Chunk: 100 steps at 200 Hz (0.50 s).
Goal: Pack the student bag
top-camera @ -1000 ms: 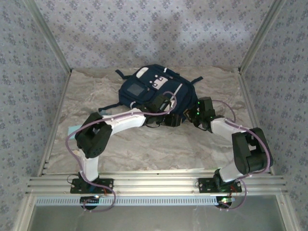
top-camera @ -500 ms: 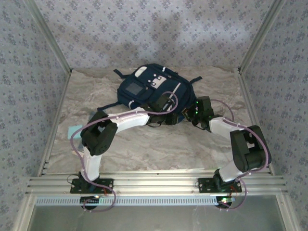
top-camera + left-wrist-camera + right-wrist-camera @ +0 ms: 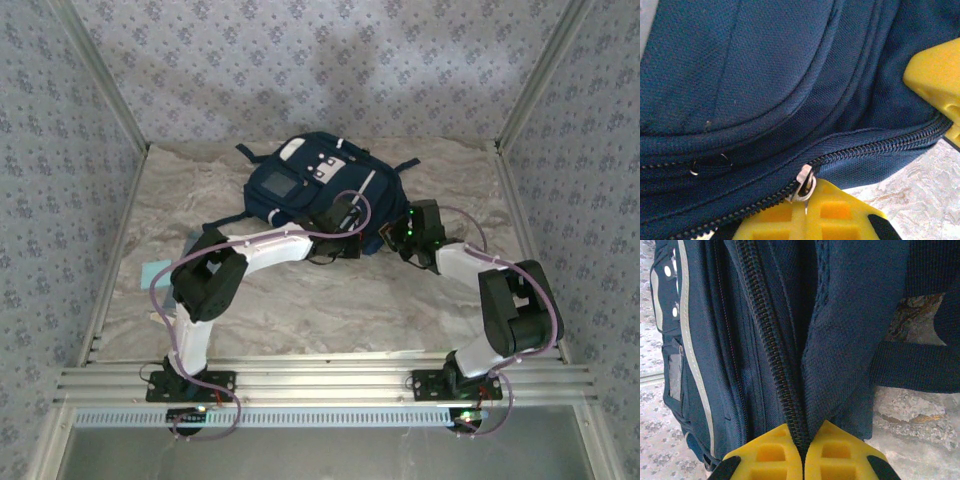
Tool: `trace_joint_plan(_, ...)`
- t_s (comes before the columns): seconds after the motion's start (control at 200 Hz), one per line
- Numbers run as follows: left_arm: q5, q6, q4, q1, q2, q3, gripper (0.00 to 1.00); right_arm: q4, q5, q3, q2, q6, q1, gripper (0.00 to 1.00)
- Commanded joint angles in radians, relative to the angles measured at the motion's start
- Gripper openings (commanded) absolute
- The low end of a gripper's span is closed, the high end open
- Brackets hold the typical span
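Observation:
The student bag (image 3: 312, 186), navy with white stripes and a grey patch, lies flat at the back middle of the table. My left gripper (image 3: 353, 240) is at the bag's near edge. In the left wrist view its yellow fingers (image 3: 805, 212) are shut on the silver zipper pull (image 3: 805, 180) of a long zipper (image 3: 875, 146). My right gripper (image 3: 393, 238) is at the bag's near right corner. Its fingers (image 3: 804, 456) are shut on the bag's fabric edge beside the zipper teeth (image 3: 771, 345). One right fingertip (image 3: 936, 80) shows in the left wrist view.
A flat light-blue item (image 3: 152, 272) lies on the table at the left, behind the left arm's elbow. A dark strap (image 3: 226, 221) trails from the bag toward the left. Patterned walls and metal rails (image 3: 320, 378) enclose the table.
My left gripper has shut on the zipper pull. The left arm's elbow has shifted right and toward the bag. The right arm has not moved.

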Motion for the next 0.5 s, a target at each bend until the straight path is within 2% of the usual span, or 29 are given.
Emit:
trace_joint_plan(0.0, -0.050, 0.027, -0.059, 0.038, -0.059, -0.061, 0.00, 0.067, -0.009, -0.013, -0.008, -0.012, -0.042, 0.00)
trace_joint_plan(0.195, -0.041, 0.047, -0.075, 0.091, -0.126, -0.158, 0.00, 0.051, -0.008, -0.017, -0.019, -0.034, -0.082, 0.00)
trace_joint_plan(0.495, -0.074, 0.072, -0.095, 0.138, -0.174, -0.205, 0.00, 0.023, -0.004, -0.019, -0.042, -0.051, -0.104, 0.00)
